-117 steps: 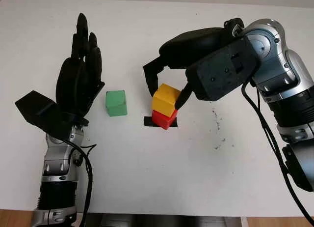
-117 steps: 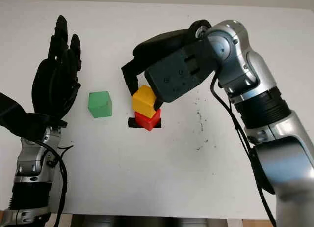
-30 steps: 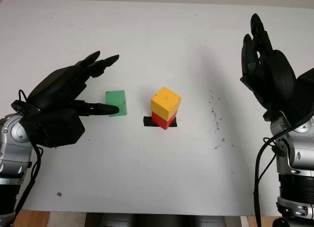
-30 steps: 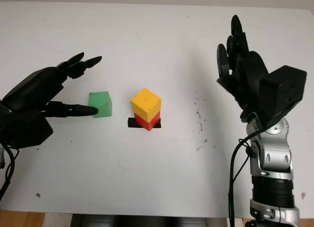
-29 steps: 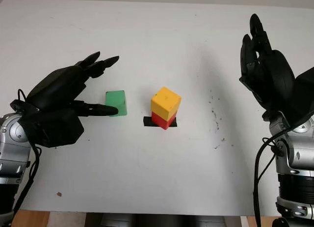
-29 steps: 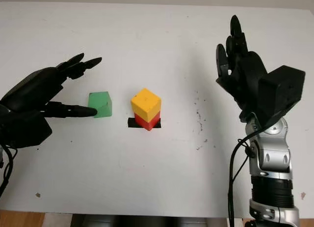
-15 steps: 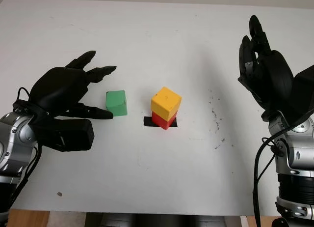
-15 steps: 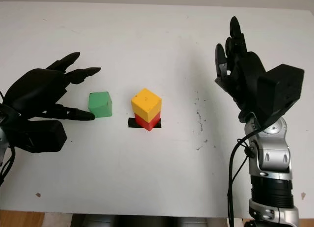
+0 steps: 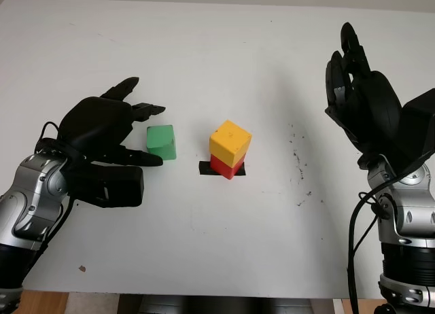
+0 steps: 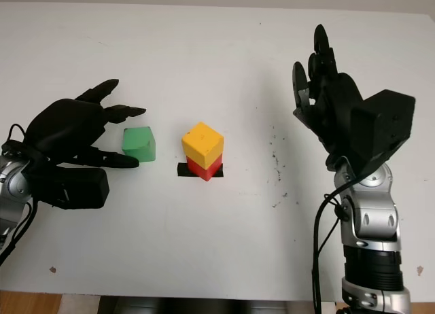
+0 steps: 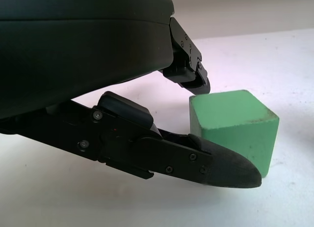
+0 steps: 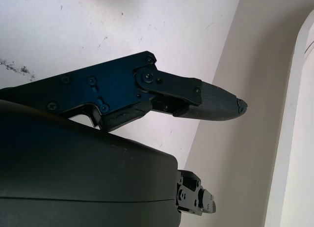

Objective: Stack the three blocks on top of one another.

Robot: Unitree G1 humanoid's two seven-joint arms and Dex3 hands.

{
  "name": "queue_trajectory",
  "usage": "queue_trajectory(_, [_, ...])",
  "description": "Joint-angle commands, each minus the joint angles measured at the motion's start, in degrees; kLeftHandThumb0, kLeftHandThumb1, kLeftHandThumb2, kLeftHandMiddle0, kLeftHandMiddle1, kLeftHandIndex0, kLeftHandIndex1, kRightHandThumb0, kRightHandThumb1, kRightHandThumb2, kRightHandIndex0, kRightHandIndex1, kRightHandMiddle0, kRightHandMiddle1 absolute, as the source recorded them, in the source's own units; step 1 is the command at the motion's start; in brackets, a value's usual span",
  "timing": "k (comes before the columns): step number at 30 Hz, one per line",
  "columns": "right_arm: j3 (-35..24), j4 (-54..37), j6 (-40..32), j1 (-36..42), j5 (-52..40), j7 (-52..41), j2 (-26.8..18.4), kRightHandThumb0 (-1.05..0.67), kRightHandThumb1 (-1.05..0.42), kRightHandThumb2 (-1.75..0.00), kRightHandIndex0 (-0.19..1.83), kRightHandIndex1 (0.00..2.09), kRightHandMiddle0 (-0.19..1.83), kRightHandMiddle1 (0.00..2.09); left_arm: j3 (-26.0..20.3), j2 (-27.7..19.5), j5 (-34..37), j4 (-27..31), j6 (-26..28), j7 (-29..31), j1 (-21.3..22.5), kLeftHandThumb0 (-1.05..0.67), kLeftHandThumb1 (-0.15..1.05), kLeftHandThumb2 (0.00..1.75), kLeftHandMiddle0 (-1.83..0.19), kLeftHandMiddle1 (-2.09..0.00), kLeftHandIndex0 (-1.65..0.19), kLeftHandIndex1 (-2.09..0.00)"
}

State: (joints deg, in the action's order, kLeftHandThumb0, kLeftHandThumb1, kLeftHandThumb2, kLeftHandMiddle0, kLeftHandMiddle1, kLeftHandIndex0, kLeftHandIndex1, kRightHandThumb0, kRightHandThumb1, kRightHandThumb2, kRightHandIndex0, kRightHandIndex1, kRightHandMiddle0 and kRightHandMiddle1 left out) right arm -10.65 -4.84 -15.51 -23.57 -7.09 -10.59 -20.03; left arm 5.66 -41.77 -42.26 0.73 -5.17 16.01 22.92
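Reaching left hand (image 9: 102, 134) wide around green block (image 9: 162, 141), not gripping; yellow block (image 9: 230, 141) atop red block (image 9: 226, 167); right hand (image 9: 370, 113) raised, holding nothing.

The right hand (image 12: 88, 178) is open — its black finger (image 12: 206, 101) reaches across the speckled white table (image 12: 98, 25) and past its edge.

Bright, even light falls on the white table (image 9: 224, 259); shadows are soft and faint. No glare shows. In the left wrist view the far background is blurred.
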Motion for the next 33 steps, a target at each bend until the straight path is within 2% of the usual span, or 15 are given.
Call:
queue_trajectory(1, [-0.21, -0.81, 0.22, 0.47, -0.01, 0.2, 0.1, -0.7, -1.05, -0.63, -0.19, 0.02, -0.18, 0.02, 0.17, -0.19, 0.32, 1.2, 0.13, 0.4, 0.45, -1.0, 1.05, 0.22, 0.01, -0.05, -0.19, -0.57])
queue_trajectory(4, [-0.12, -1.04, 0.15, 0.49, 0.34, 0.21, -0.2, -0.69, -1.05, -0.64, -0.19, 0.02, -0.18, 0.02, 0.18, -0.38, 0.53, 1.1, -0.26, 0.46, 0.31, -1.0, 1.05, 0.21, 0.0, -0.06, -0.09, -0.82])
queue_trajectory(10, [-1.05, -0.55, 0.36, -0.28, -0.25, 0.32, -0.4, -0.7, -1.05, -0.64, -0.19, 0.0, -0.19, 0.02, 0.14, -0.6, 0.44, 1.73, -0.33, 0.93, 0.11, -0.98, 1.05, 0.2, -0.03, -0.06, -0.09, -0.93])
queue_trajectory(12, [-1.38, -0.74, -0.08, -0.36, -0.55, 0.43, -0.36, -0.7, -1.05, -0.63, -0.19, 0.0, -0.19, 0.02, -0.21, -0.16, 0.66, 1.44, -1.03, -0.7, -0.14, -0.94, 1.05, 0.19, -0.07, -0.07, -0.11, -1.01])
queue_trajectory(17, [-1.34, -0.22, 0.25, -0.53, -0.32, -0.17, -0.84, -0.7, -1.05, -0.62, -0.19, 0.0, -0.19, 0.01, -0.24, 0.61, 0.47, -0.17, -2.83, -5.73, -0.03, -0.61, 1.05, 0.2, -0.24, -0.08, -0.15, -1.45])
queue_trajectory(19, [-1.34, 0.0, 0.67, -0.42, -0.23, -0.63, -1.05, -0.69, -1.05, -0.62, -0.19, 0.0, -0.19, 0.01, 0.01, 0.53, 0.17, -0.71, -3.13, -6.54, 0.18, -0.55, 1.05, 0.22, -0.28, -0.08, -0.15, -1.53])
queue_trajectory(30, [-2.08, -0.07, 1.43, -0.71, -0.06, -0.17, -0.6, -0.66, -1.05, -0.62, -0.19, 0.0, -0.16, 0.04, 0.11, 0.07, 0.73, -1.93, -4.36, -6.76, 0.44, -0.47, 1.05, 0.23, -0.37, -0.1, -0.15, -1.38])
queue_trajectory(33, [-2.1, -0.56, 1.28, -0.56, 0.16, -0.05, -0.92, -0.65, -1.05, -0.63, -0.19, 0.0, -0.15, 0.04, 0.11, -0.03, 0.57, -1.77, -4.2, -6.5, 0.52, -0.47, 1.05, 0.2, -0.37, -0.09, -0.17, -1.4])
